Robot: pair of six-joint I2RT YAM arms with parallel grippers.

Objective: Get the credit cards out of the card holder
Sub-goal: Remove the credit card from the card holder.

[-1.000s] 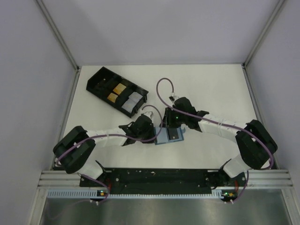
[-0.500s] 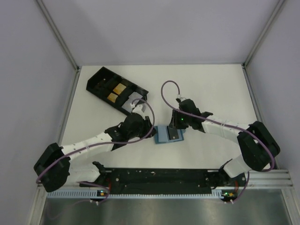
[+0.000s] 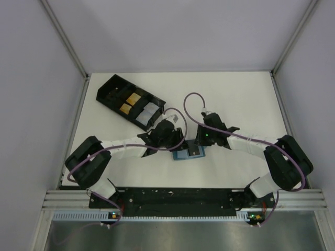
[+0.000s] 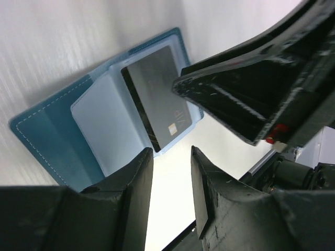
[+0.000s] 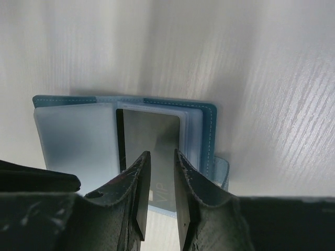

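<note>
Both sets of jaws stand narrow and hold nothing. The right gripper point(image 5: 161, 180) shows a thin gap between its fingers, and through that gap you see the card point(image 5: 149, 130). The views do not show whether the pads touch the card. The left gripper point(image 4: 170, 178) shows a wider gap, with the open holder and the card just beyond it.

Note the key relation. The card lies directly below and just ahead of the right jaws. Its long axis runs away from them, in line with the gap, toward the far edge of the holder point(image 5: 208, 117). The right arm is therefore the nearer arm, and you should judge it as the one placed for the pull. The left jaws sit just beside the holder's near edge, off the card.

The holder lies open and flat on the table between the two grippers. The dark card sits in the panel on the tab point(image 5: 222, 167) side. The other pale panel shows no card.

Farther back and to the left, well apart from the holder, the black tray point(image 3: 112, 90) holds several flat gold and pale pieces.
</note>
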